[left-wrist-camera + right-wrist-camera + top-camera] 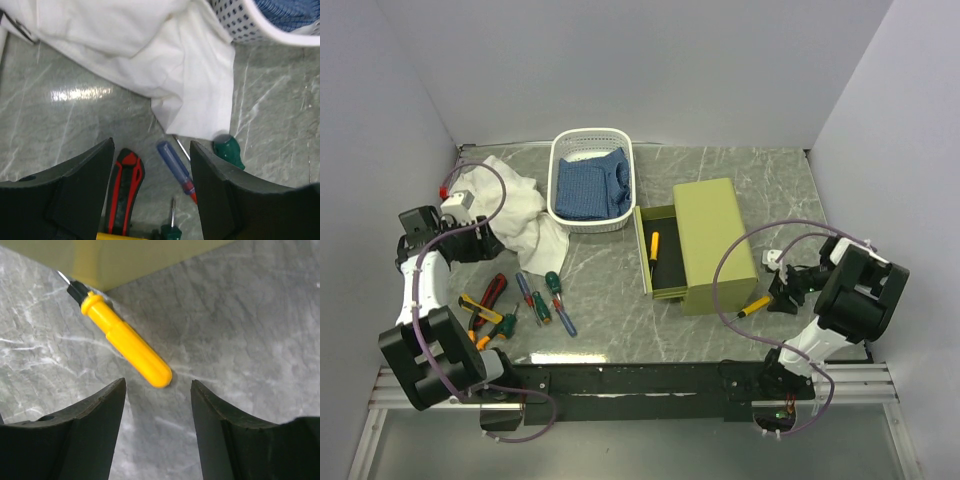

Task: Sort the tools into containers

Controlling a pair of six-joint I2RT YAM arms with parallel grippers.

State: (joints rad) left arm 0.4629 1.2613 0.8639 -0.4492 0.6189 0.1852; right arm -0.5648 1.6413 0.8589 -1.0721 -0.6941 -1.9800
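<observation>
Yellow screwdriver [125, 342] lies on grey marbled counter [240, 315], long axis diagonal, tip toward olive drawer chest [715, 235]. My right jaws and left jaws: open, empty. Pale walls [720, 60] around.

- Top view: bright, even light from overhead. The bench [770, 180] shows hard glare at its front edge, and the shadows beside the olive chest [715, 245] are short and soft.
- Left wrist view: a white glare patch sits on the bench (left of centre). The white cloth [135, 50] is nearly washed out, its folds faint.
- The left hand [150, 147] looks dark and soft-edged along the lower border.
- Right wrist view: the yellow screwdriver [125, 342] is crisp, with a thin shadow beneath it and a blurred yellow reflection on the chest above.
</observation>
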